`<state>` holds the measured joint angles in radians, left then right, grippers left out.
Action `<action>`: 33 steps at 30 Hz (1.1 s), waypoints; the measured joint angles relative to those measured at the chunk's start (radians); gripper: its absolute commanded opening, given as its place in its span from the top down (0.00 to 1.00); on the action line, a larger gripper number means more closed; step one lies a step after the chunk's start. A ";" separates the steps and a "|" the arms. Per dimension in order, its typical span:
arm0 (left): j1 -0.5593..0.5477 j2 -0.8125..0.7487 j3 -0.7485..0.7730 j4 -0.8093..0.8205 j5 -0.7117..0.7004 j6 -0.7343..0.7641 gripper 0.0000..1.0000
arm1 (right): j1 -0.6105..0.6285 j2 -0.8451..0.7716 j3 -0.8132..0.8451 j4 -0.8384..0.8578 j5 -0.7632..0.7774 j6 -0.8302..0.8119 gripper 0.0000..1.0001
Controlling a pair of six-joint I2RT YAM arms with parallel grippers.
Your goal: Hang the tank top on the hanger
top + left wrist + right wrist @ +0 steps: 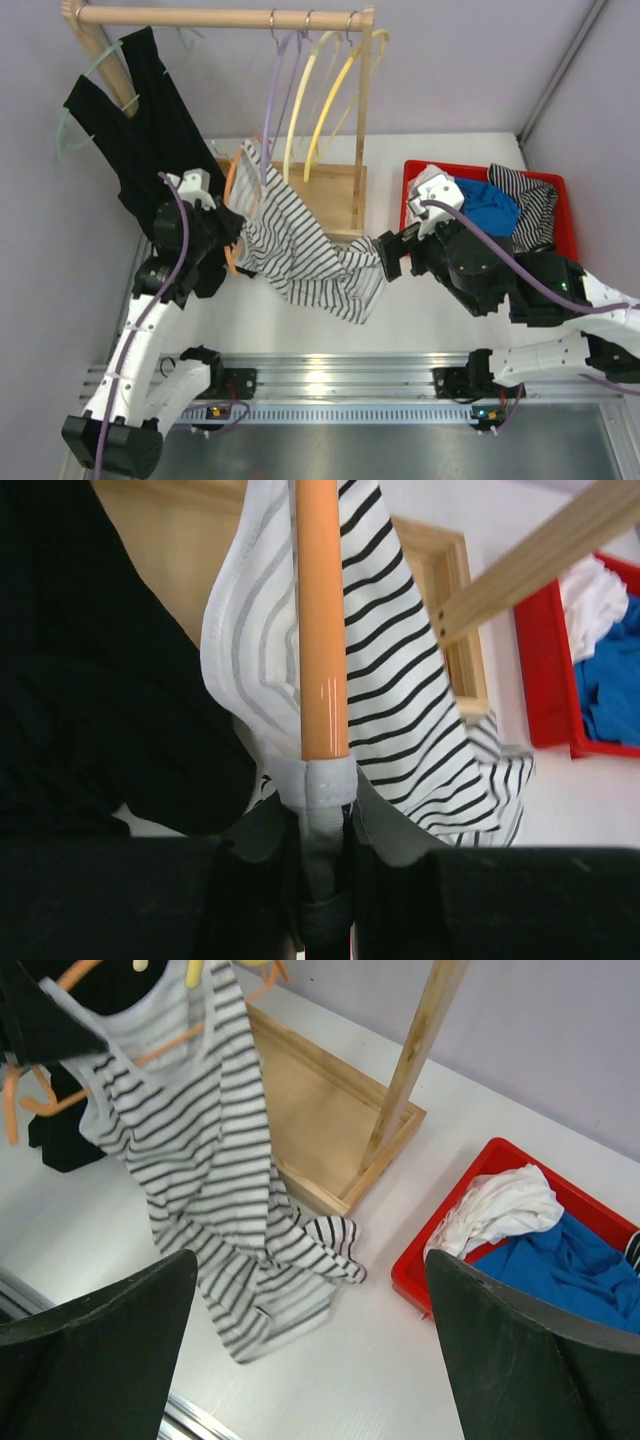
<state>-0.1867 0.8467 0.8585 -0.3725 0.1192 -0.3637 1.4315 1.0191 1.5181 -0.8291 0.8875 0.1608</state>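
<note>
The white tank top with thin black stripes (300, 245) hangs from the orange hanger (231, 190) at the left and trails down to the table by its hem. My left gripper (228, 238) is shut on the hanger. In the left wrist view the orange bar (322, 630) runs up from between the closed jaws of the left gripper (325, 815), with a grey-white fabric edge (328, 785) wrapped around it there. My right gripper (388, 256) is open and empty beside the hem. In its wrist view the right gripper (308, 1265) has widely parted fingers above the tank top (205, 1160).
A wooden clothes rack (225, 15) with a box base (330, 195) stands at the back. It carries a black tank top (130, 135) on a pale green hanger, a purple hanger (272, 95) and yellow hangers (335, 95). A red bin (412, 178) of clothes is at the right.
</note>
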 measured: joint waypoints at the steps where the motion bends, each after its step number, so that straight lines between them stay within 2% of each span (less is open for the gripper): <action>1: 0.026 0.011 0.032 -0.011 0.010 0.010 1.00 | 0.000 0.002 0.001 -0.002 0.000 0.000 0.04; 6: 0.161 0.085 0.205 -0.079 0.078 0.073 1.00 | 0.000 0.020 0.010 -0.013 -0.003 -0.003 0.04; 10: 0.208 0.154 0.340 -0.146 0.100 0.115 1.00 | 0.000 0.042 0.039 -0.029 -0.008 -0.006 0.04; 26: 0.231 0.421 0.896 -0.370 0.138 0.207 1.00 | 0.000 0.099 0.133 -0.060 -0.019 -0.054 0.04; 33: 0.233 0.493 1.023 -0.417 0.137 0.214 1.00 | 0.000 0.127 0.154 -0.059 -0.024 -0.073 0.04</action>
<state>0.0460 1.3399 1.8820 -0.7898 0.2558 -0.1493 1.4315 1.1458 1.6718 -0.8883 0.8635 0.0879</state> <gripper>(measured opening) 0.216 0.957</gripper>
